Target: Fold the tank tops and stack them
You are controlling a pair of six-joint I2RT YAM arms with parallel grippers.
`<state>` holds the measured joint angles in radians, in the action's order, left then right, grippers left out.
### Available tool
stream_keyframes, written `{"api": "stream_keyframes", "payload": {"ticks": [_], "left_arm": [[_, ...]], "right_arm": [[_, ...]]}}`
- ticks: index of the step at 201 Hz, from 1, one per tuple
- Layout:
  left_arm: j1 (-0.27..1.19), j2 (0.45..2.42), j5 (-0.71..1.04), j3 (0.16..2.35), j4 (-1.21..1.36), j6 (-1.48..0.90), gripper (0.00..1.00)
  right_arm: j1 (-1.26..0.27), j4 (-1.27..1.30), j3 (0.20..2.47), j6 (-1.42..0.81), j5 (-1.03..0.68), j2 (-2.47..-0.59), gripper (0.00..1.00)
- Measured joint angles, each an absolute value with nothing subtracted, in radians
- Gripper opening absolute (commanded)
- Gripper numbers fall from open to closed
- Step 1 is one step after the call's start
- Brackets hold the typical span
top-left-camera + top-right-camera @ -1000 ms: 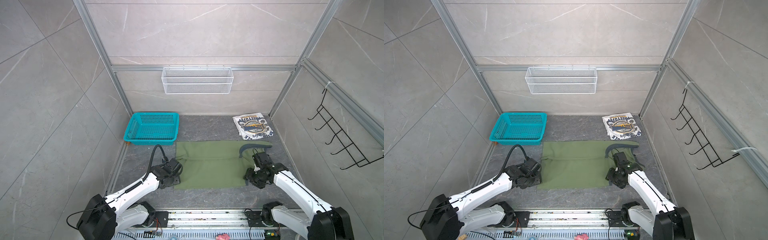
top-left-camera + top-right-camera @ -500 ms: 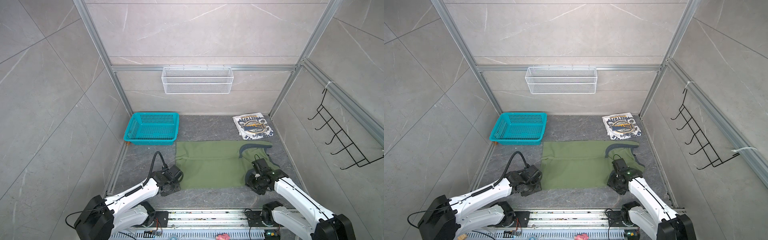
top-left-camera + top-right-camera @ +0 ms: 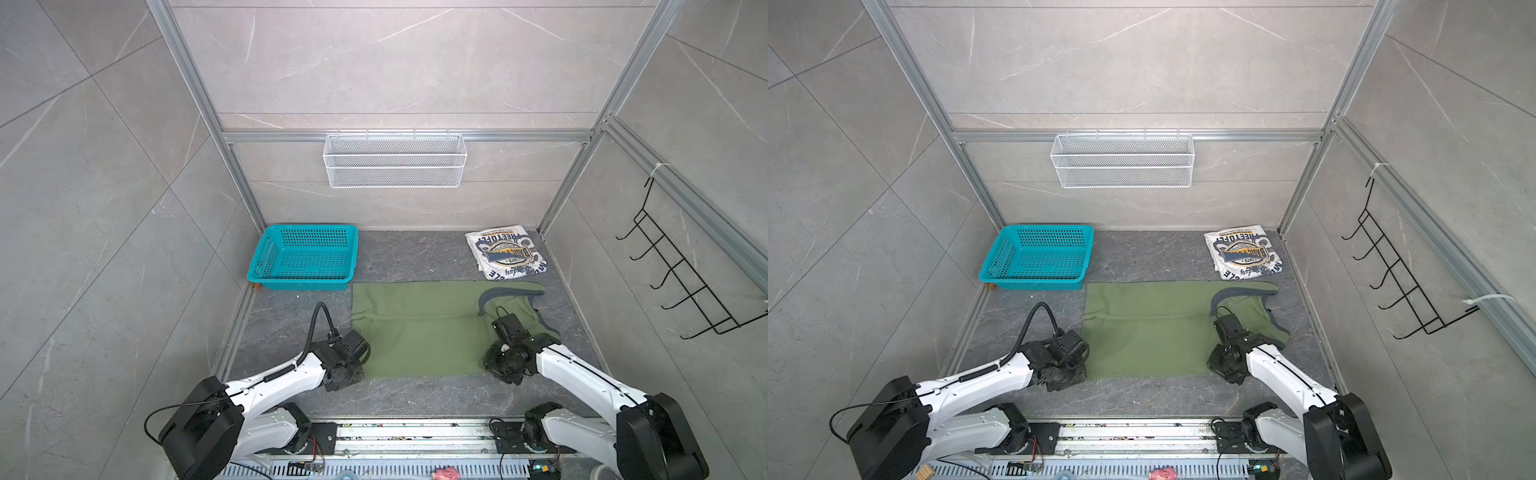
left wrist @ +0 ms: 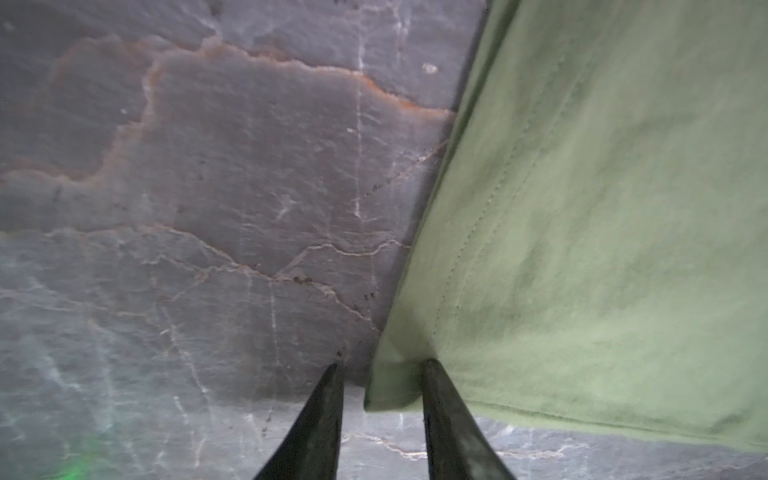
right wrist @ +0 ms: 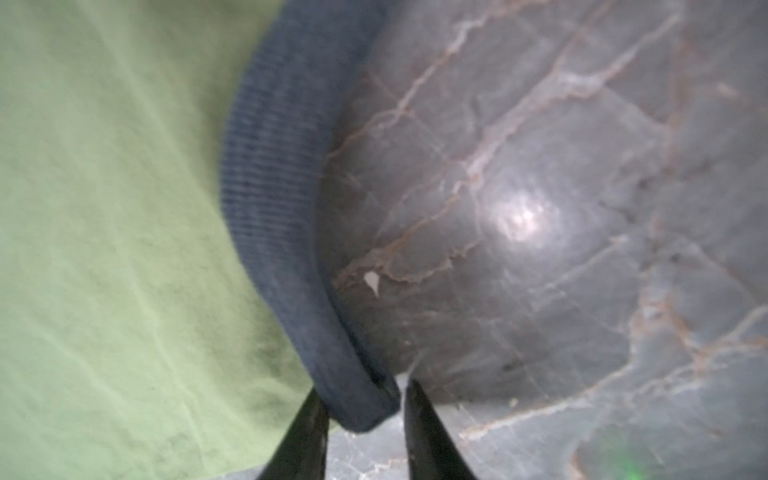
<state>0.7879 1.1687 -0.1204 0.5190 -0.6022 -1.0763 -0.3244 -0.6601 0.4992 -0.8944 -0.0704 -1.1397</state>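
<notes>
**Item:** olive tank top [image 3: 419,328]. It lies on the near half of the table [image 3: 399,257], its far side already folded over toward the middle, with the hem to the left and the neck and straps to the right. No print is shown.

**Companion item:** white tank top [image 3: 505,255]. It is already folded, print up, at the far right, just beyond the olive one's far strap. The teal basket [image 3: 303,257] at the far left is not involved.

**Left gripper** [image 4: 381,363]: It is set at the near-left hem corner [image 4: 386,386]. The jaws are narrowly parted astride that corner, one finger on the cloth and one over bare table. A gap is visible, so no pinch is made yet.

**Right gripper** [image 5: 362,387]: It is set at the near-right end, with the dark trim [image 5: 274,187] lying between slightly parted jaws. The trim is nearly but not firmly nipped.

**Step judged in hand:** the grasp of both near corners before the olive top's next fold.

**Next move, as judged:** both pinches are to be completed with all layers caught. The near edge is then to be lifted evenly and carried toward the far edge, the cloth kept taut between the arms. Stacking on the white top is left for later.
</notes>
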Motion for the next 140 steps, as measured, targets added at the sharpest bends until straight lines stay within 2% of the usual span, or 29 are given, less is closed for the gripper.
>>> {"api": "stream_keyframes", "payload": {"ticks": [34, 93, 140], "left_arm": [[0.792, 1.169, -0.12, 0.519, -0.595, -1.076, 0.21], [0.793, 1.163, -0.12, 0.52, -0.586, -1.075, 0.01], [0.793, 1.113, -0.133, 0.601, -0.648, -1.073, 0.0]], "right_arm": [[-0.343, -0.662, 0.501, -0.898, -0.037, -1.141, 0.11], [-0.375, -0.717, 0.517, -0.899, 0.013, -1.085, 0.05], [-0.384, -0.772, 0.575, -0.894, 0.031, -1.071, 0.03]]}}
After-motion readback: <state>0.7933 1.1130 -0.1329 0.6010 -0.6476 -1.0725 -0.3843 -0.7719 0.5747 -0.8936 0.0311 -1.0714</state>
